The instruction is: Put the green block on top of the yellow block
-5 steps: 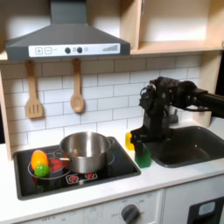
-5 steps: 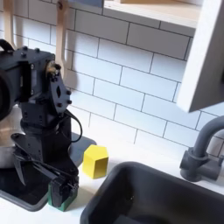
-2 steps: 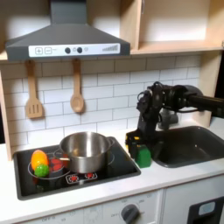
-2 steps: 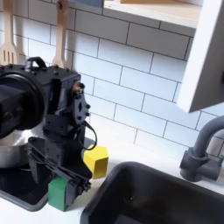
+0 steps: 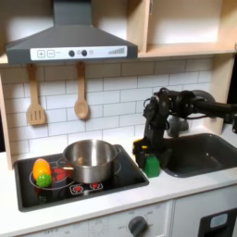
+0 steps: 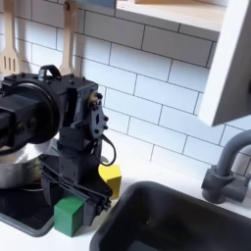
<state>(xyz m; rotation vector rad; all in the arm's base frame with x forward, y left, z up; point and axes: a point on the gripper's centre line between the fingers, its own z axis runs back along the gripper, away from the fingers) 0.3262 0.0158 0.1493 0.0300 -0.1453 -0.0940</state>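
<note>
The green block (image 5: 151, 167) (image 6: 69, 215) stands at the stove's near right corner, beside the sink. Behind it the yellow block (image 6: 112, 177) (image 5: 137, 146) rests on the counter by the tiled wall, partly hidden by the black arm. My gripper (image 6: 75, 199) (image 5: 144, 157) hangs low right over the green block. Its fingers stand spread, one toward each side of the block's top, and do not visibly clamp it. The gripper looks open.
A steel pot (image 5: 90, 159) sits on the black stove (image 5: 111, 180), with rounded green-and-yellow toy food (image 5: 42, 171) to the first exterior view's left. The dark sink (image 5: 199, 153) (image 6: 176, 221) and faucet (image 6: 227, 172) lie beside the blocks. Wooden utensils (image 5: 81, 97) hang on the wall.
The arm has swung toward the second exterior view's right and now covers more of the yellow block. The fingers over the green block still stand spread; the block stays put.
</note>
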